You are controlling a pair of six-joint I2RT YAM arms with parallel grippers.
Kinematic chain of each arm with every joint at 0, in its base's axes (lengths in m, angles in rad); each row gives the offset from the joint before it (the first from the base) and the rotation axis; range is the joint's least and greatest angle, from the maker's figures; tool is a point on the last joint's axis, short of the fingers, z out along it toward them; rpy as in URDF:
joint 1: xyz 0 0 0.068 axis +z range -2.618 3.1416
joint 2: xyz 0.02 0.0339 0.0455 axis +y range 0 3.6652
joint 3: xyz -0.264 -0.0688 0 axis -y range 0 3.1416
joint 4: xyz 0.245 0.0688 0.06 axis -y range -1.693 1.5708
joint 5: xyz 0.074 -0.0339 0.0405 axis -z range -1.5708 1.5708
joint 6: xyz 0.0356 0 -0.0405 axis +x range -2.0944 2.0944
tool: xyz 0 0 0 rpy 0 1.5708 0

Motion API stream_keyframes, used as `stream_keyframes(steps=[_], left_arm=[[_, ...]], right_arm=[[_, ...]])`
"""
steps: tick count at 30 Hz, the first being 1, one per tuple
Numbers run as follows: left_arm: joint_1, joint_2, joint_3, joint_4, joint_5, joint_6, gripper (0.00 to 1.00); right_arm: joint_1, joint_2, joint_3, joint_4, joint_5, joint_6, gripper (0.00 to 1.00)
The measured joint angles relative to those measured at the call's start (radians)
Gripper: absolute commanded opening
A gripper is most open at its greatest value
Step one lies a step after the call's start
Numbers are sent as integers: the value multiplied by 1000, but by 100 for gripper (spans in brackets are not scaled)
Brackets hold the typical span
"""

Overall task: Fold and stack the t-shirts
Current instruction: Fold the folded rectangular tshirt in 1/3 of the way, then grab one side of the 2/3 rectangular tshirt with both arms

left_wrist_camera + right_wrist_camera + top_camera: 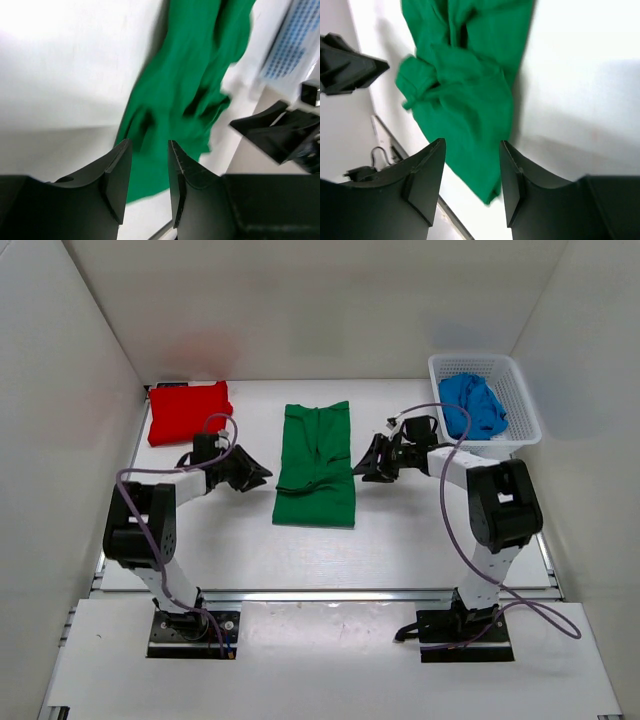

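The green t-shirt point(315, 460) is laid flat between the two grippers. Its long axis runs away from the arm bases, so each gripper is pointed across that axis at one long edge. The left gripper point(262, 477) is set just beside the shirt's left edge and the right gripper point(360, 468) just beside its right edge. Neither can be called nearer, since both are placed at about the same spot along the length. In both wrist views the fingers are seen parted with nothing between them, and the cloth is seen just ahead of the tips.

A fold across the long axis is judged to be called for, with both edges taken together. The folded red t-shirt point(188, 412) is found beyond and outward of the left gripper. The blue t-shirt point(472, 405) is contained in the basket point(527, 410) beyond the right gripper.
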Motion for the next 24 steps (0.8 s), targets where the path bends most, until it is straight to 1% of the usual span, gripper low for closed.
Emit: stream_keyframes(steps=[2,7,9,12,14,15,19,20,23,24], left_arm=[[-32,-72,-86,-12,-26,17,48],[-135,-214,-278,-31,-109,29,48],[-157,-230,-319,-39,-150,21,48],[-184,-249,-329,-24,-201,3,49],[-199,-257,-339,-5,-235,-10,48],[-205,-261,-343,1,-248,-20,49],[-221,-261,-349,35,-288,-45,49],[-226,-256,-349,44,-291,-50,50],[-239,-242,-342,61,-292,-61,52],[-245,-237,-338,64,-292,-63,52]], right_arm=[[11,-69,-61,-10,38,-8,45],[80,-230,-284,21,116,15,51],[119,-276,-388,51,140,50,51],[177,-332,-522,140,146,143,52],[205,-349,-557,197,161,186,52],[211,-344,-562,221,163,205,51],[214,-287,-537,293,163,246,50],[215,-269,-524,306,164,252,50],[214,-228,-496,333,177,261,39],[214,-217,-491,338,179,263,29]])
